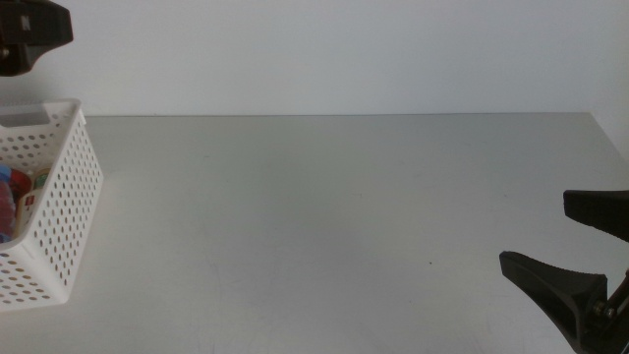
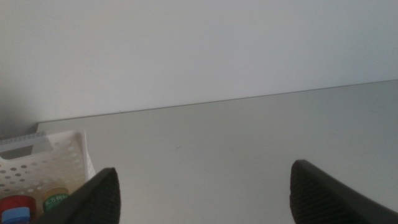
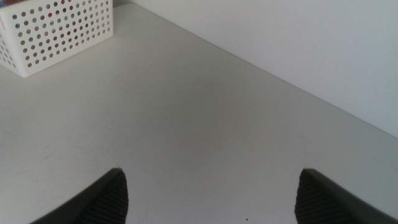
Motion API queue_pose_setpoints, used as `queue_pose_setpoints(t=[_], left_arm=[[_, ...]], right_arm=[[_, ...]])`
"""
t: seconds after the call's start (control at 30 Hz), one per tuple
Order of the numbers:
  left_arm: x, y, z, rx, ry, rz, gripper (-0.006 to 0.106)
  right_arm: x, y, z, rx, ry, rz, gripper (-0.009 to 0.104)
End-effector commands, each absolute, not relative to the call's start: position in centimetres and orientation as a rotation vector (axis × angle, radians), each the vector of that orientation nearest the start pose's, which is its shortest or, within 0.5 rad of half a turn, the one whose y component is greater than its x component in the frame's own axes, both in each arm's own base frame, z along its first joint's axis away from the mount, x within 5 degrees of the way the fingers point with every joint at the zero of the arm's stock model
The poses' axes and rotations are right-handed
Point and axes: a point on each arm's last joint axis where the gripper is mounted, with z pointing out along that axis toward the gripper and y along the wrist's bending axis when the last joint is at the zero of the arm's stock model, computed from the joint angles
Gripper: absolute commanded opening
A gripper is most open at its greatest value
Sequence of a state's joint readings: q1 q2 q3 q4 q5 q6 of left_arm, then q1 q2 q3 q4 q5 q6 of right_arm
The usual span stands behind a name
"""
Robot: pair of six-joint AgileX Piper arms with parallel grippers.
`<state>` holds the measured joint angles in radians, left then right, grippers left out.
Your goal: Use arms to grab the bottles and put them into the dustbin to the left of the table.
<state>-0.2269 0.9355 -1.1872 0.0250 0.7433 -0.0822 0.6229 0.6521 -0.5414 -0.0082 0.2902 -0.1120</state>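
My left gripper (image 2: 202, 193) and right gripper (image 3: 211, 196) were both spread, empty; bottles (image 2: 37, 202) lay in the dustbin (image 1: 69, 206), labels unreadable.

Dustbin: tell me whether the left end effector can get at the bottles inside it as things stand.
Probably yes. The left end effector hangs open above the dustbin, whose top is open, and nothing covers the bottles. The right end effector waits far off.
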Motion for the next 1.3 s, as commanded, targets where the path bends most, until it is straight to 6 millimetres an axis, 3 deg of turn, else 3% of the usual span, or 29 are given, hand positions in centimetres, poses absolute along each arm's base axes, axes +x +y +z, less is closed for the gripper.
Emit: queue_pose_setpoints(t=[0.0, 0.13, 0.33, 0.47, 0.63, 0.9, 1.07, 1.27], left_arm=[[17.0, -3.8, 45.3, 0.14, 1.877, -0.185, 0.094], [16.2, -2.7, 44.0, 0.105, 1.896, -0.123, 0.094], [12.5, 0.7, 39.9, -0.137, 1.923, -0.022, 0.094], [9.7, 1.2, 37.0, -0.322, 1.869, -0.083, 0.094], [7.3, 0.1, 32.6, -0.413, 1.783, -0.254, 0.094], [5.7, 0.3, 25.8, -0.39, 1.86, -0.137, 0.094], [5.6, 0.3, 24.1, -0.413, 1.857, -0.14, 0.094], [5.7, 0.6, 23.4, -0.288, 1.884, -0.043, 0.094]], right_arm=[[11.1, 7.7, 32.8, -0.656, 1.664, 0.33, 0.075], [10.8, 5.7, 32.2, -0.553, 1.673, 0.245, 0.075], [9.0, 1.5, 29.5, -0.262, 1.688, 0.02, 0.075], [7.4, 0.1, 27.1, -0.109, 1.679, -0.068, 0.075], [5.6, -0.3, 25.0, -0.028, 1.618, -0.114, 0.075], [5.0, -0.3, 21.4, -0.033, 1.631, -0.122, 0.075], [5.4, -0.3, 18.6, -0.034, 1.711, -0.118, 0.075], [5.3, -0.3, 18.5, -0.039, 1.732, -0.123, 0.075]])
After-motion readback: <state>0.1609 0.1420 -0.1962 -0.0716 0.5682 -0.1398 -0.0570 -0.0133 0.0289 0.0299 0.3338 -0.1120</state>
